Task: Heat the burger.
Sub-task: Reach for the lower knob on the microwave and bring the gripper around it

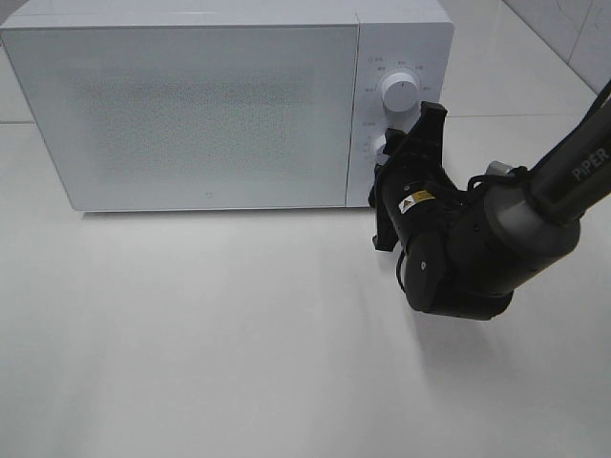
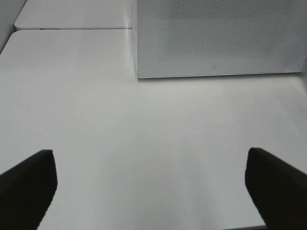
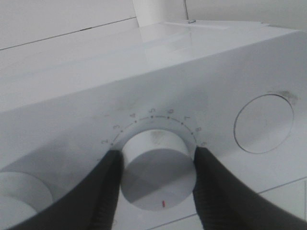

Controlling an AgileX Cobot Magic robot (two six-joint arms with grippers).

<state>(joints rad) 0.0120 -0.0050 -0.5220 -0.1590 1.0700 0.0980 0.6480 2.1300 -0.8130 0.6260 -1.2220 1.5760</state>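
White surface (image 1: 191, 334) runs under the right pincer (image 3: 157, 160), clamped on the lower dial (image 3: 152, 184) of the microwave (image 1: 239, 10); the left pincer (image 2: 151, 191) hangs released. Its fingers (image 3: 105, 191) may slip on the smooth dial, or turn too far and scorch the burger, which I cannot see; the door (image 1: 181, 105) is shut.

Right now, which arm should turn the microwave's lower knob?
The right arm. Its fingers press both sides of the lower knob on the microwave. The left fingers hang wide open over the table, far from the knobs.
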